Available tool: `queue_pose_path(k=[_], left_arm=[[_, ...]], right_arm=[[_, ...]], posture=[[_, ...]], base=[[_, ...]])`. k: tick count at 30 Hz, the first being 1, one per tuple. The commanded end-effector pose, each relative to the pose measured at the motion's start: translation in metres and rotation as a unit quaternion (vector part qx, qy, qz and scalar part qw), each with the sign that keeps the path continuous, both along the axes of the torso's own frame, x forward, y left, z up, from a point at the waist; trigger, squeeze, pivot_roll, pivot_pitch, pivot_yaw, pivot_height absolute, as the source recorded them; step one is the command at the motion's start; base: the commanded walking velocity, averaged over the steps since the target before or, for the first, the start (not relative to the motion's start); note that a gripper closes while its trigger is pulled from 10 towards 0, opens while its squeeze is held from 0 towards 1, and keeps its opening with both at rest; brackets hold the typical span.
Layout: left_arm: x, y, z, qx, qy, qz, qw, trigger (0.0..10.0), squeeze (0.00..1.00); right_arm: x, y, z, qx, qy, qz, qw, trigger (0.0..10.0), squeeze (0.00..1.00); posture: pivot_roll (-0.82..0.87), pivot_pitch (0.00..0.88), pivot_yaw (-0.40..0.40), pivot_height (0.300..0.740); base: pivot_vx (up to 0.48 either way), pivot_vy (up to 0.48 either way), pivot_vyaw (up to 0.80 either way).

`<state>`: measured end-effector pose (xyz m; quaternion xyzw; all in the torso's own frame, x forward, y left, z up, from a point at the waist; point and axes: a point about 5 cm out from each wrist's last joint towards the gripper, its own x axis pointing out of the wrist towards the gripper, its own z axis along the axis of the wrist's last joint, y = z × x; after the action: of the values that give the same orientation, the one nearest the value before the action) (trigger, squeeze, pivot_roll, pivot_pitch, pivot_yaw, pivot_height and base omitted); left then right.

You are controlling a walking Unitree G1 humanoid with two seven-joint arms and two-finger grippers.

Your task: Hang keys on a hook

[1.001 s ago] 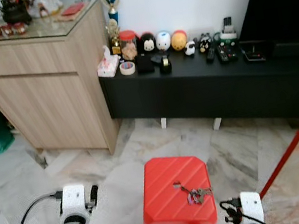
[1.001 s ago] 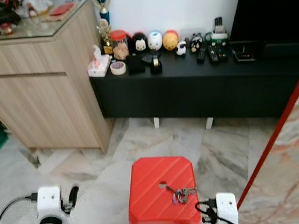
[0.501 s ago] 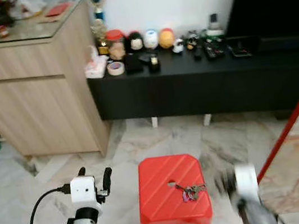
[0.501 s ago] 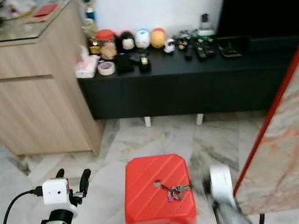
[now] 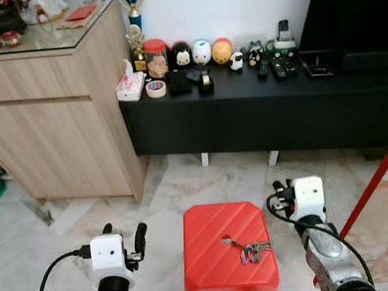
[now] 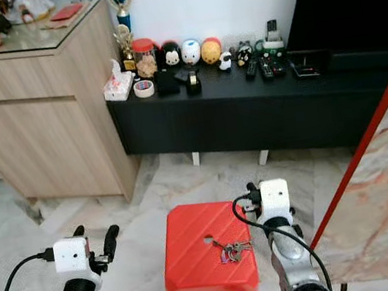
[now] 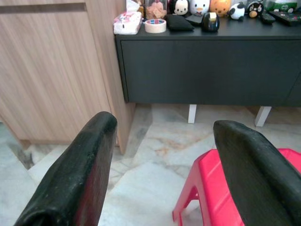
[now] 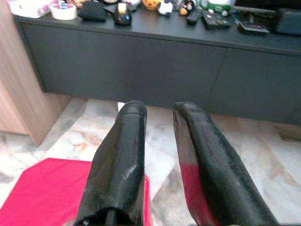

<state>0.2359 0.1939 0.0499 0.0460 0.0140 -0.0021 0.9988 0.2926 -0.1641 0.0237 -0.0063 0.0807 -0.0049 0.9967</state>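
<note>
We see keys (image 5: 250, 251) lying on a red stool (image 5: 224, 244). Our left gripper (image 5: 123, 233), fingers spread, flanks the stool; our right gripper (image 5: 280, 192), fingers nearly together, flanks its other side.

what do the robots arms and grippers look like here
Both arms are silver and rounded, each topped by a white boxy block at the wrist. A black cable loops out from each block. The left gripper and the right gripper each have two long black fingers; in the wrist views the fingers look thick, matt and slightly scuffed.
</note>
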Motion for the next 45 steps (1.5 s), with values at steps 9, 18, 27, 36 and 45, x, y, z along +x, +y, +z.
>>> queue_pose_path(k=[9, 18, 27, 36, 45], left_arm=[[0.003, -0.004, 0.003, -0.002, 0.003, -0.009, 1.0, 10.0, 0.0], [0.004, -0.003, 0.003, -0.001, 0.009, -0.008, 1.0, 10.0, 0.0], [0.006, -0.005, 0.003, 0.0, 0.014, -0.011, 1.0, 10.0, 0.0], [0.01, -0.009, 0.007, -0.007, 0.012, -0.015, 1.0, 10.0, 0.0], [0.013, -0.013, 0.01, -0.007, 0.007, -0.027, 1.0, 10.0, 0.0]], right_arm=[[-0.017, 0.007, -0.022, -0.001, 0.057, 0.007, 0.998, 10.0, 0.0], [-0.013, 0.012, -0.024, -0.004, 0.08, 0.042, 0.996, 10.0, 0.0], [-0.014, 0.013, -0.03, 0.009, 0.106, 0.044, 0.993, 10.0, 0.0], [-0.016, 0.014, -0.032, 0.019, 0.109, 0.058, 0.992, 10.0, 0.0], [-0.019, 0.011, -0.036, 0.028, 0.12, 0.06, 0.991, 10.0, 0.0]], posture=[[0.06, 0.0, -0.06, 0.656], [0.07, 0.0, -0.067, 0.622], [0.07, 0.0, -0.065, 0.622], [0.07, 0.0, -0.065, 0.622], [0.07, 0.0, -0.063, 0.622]], base=[[0.0, 0.0, 0.0], [0.0, 0.0, 0.0], [0.0, 0.0, 0.0], [0.0, 0.0, 0.41], [0.127, 0.0, 0.73]])
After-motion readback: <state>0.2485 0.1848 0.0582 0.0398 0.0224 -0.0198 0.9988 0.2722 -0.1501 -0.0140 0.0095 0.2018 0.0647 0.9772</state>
